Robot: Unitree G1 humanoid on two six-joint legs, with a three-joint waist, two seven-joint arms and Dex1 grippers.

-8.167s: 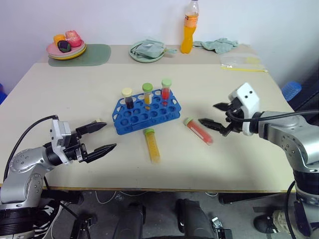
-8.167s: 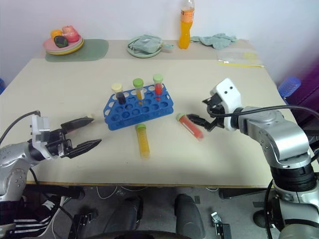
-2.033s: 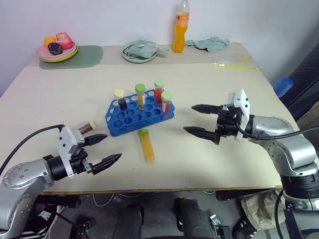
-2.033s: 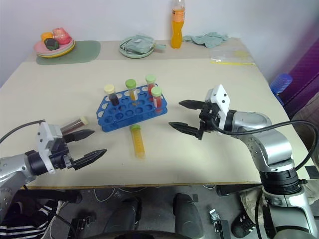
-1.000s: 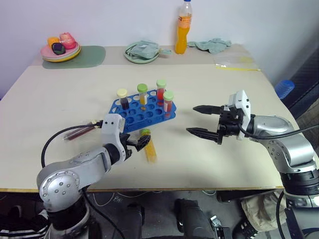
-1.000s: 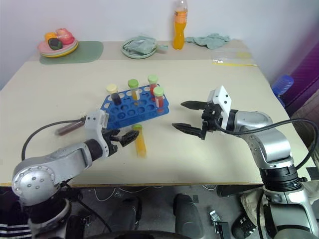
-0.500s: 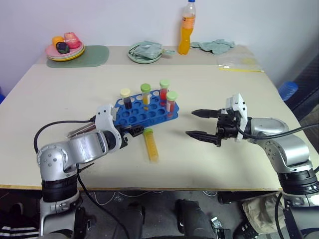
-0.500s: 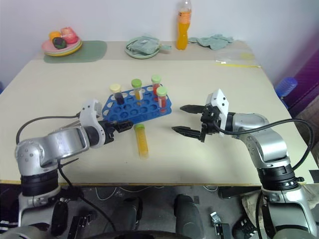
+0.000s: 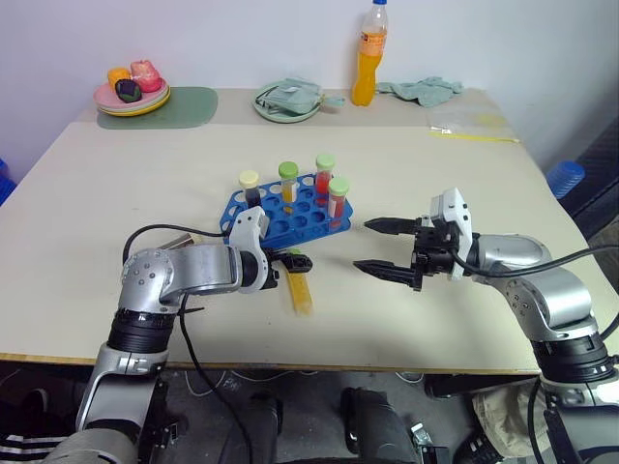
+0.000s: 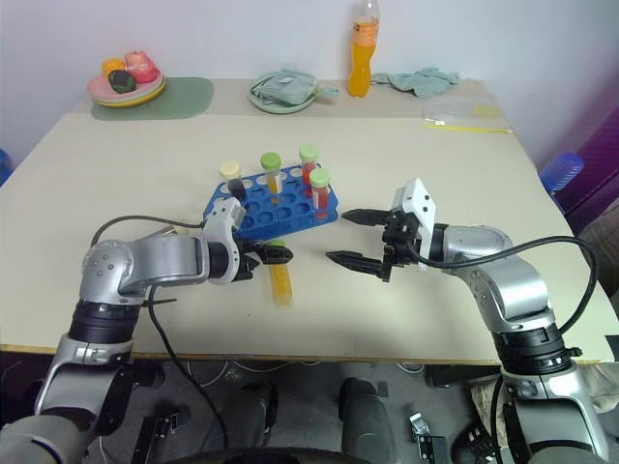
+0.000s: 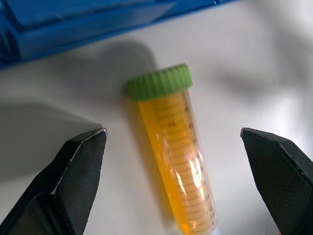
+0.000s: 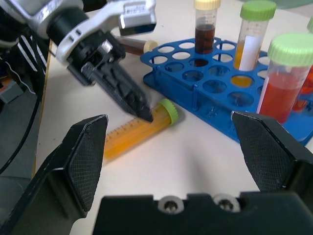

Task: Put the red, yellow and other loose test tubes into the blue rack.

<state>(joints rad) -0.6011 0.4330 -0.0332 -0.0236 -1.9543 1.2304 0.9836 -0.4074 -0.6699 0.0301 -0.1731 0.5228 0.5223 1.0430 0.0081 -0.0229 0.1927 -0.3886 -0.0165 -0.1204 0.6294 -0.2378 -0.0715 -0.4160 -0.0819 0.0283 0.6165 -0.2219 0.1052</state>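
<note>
A yellow test tube [image 9: 299, 286] with a green cap lies on the table just in front of the blue rack [image 9: 282, 218]. My left gripper [image 9: 296, 260] hovers open over its capped end; in the left wrist view the tube [image 11: 178, 161] lies between the spread fingers [image 11: 73, 171]. The rack holds a brown tube [image 9: 250, 189], a yellow one [image 9: 287, 181] and two red ones [image 9: 336, 199]. A loose brown tube [image 12: 136, 45] lies beyond my left arm. My right gripper [image 9: 362, 245] stands open to the right of the rack, empty.
Along the far edge stand an orange drink bottle [image 9: 365, 53], a plate with a cloth [image 9: 288, 100], a plate of toy food [image 9: 132, 92] on a green mat, a crumpled cloth [image 9: 423, 89] and a plastic bag [image 9: 471, 121].
My left arm swung in from the table's left front to the yellow tube's cap. The red tube that lay loose now stands in the rack. The right gripper moved sideways.
</note>
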